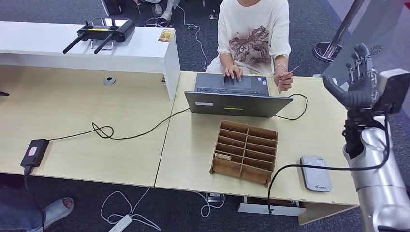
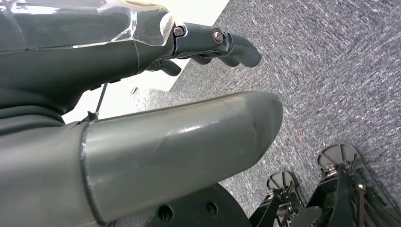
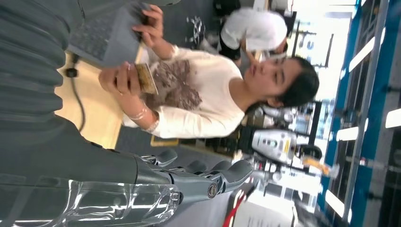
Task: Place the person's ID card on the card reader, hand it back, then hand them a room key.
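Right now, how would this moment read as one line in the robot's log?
stage: awaiting ID card | right hand: raised, empty | ID card: held by person | card reader: bare | left hand: hanging, empty

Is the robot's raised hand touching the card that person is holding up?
Apart. The head view shows the right hand raised with bare table between it and the card in the person's hand.

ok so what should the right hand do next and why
Probably reach toward the person's raised hand and take the thin ID card held over the pale wooden table. The right hand is raised, open and holds nothing.
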Motion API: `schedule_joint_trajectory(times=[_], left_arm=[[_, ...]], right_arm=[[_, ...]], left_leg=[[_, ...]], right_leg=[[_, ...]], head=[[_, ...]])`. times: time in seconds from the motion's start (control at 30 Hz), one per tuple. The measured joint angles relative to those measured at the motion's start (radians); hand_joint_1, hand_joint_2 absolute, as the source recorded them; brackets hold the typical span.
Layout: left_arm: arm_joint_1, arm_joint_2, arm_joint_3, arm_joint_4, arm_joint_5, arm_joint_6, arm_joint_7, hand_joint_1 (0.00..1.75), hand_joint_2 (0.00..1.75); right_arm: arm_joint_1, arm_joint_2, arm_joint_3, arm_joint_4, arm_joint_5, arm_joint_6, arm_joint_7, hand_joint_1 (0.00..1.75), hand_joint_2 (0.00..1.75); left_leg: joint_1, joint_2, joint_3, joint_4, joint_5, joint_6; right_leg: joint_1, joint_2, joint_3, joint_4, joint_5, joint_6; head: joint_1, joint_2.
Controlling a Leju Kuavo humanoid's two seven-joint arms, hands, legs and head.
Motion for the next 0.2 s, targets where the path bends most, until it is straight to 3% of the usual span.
schedule_joint_trajectory(times=[0.1,0.2], left_arm=[[0.001,0.000,0.006,0.000,0.006,-0.022,-0.010,0.00,0.00],[0.002,0.001,0.011,0.000,0.016,-0.040,-0.018,0.00,0.00]], right_arm=[[0.122,-0.074,-0.073,-0.101,-0.109,0.124,-0.013,0.00,1.75],[0.232,-0.124,-0.145,-0.187,-0.165,0.162,-0.019,0.00,1.75]], left_leg=[[0.000,0.000,-0.001,0.000,-0.001,0.002],[0.000,-0.001,-0.001,0.000,-0.002,0.002]], right_leg=[[0.000,0.000,0.000,0.000,0.000,0.001],[0.000,-0.001,0.000,-0.001,-0.001,0.002]], head=[[0.000,0.000],[0.000,0.000]])
